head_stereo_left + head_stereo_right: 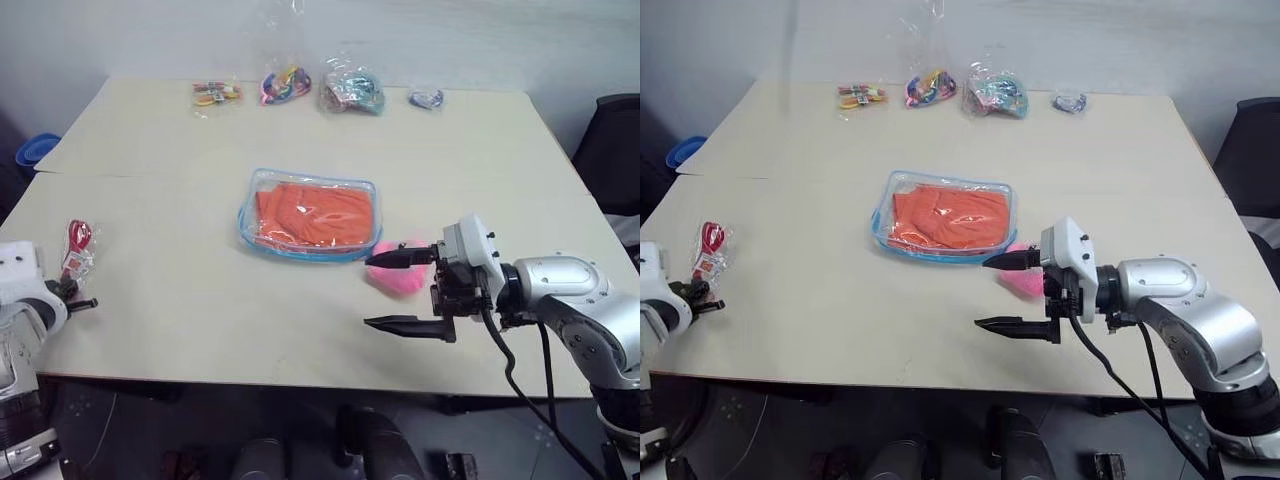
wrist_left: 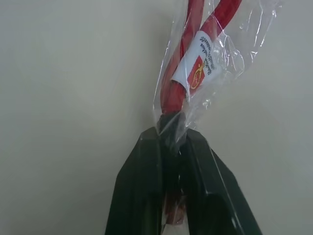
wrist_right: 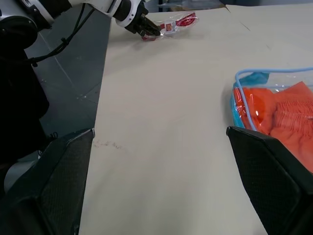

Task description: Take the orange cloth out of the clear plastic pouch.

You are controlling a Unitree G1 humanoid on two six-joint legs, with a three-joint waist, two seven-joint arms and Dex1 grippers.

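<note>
The orange cloth (image 1: 312,212) lies folded inside the clear plastic pouch (image 1: 300,252), which rests flat mid-table with its blue zipper trim around it. My right gripper (image 1: 370,291) hovers just right of and nearer than the pouch, pointing left, open, with nothing between its fingers. In the right wrist view the pouch's corner (image 3: 239,81) and the cloth (image 3: 279,115) sit just past one finger (image 3: 274,171). My left gripper (image 2: 172,137) is at the table's near left edge, shut on the end of a small clear bag holding a red item (image 1: 77,245).
A pink plush (image 1: 403,278) lies by the pouch's right corner, partly behind my right gripper. Several small bags of trinkets (image 1: 284,84) line the far edge. A black chair (image 1: 615,150) stands right of the table, and a blue object (image 1: 38,148) lies beyond the left edge.
</note>
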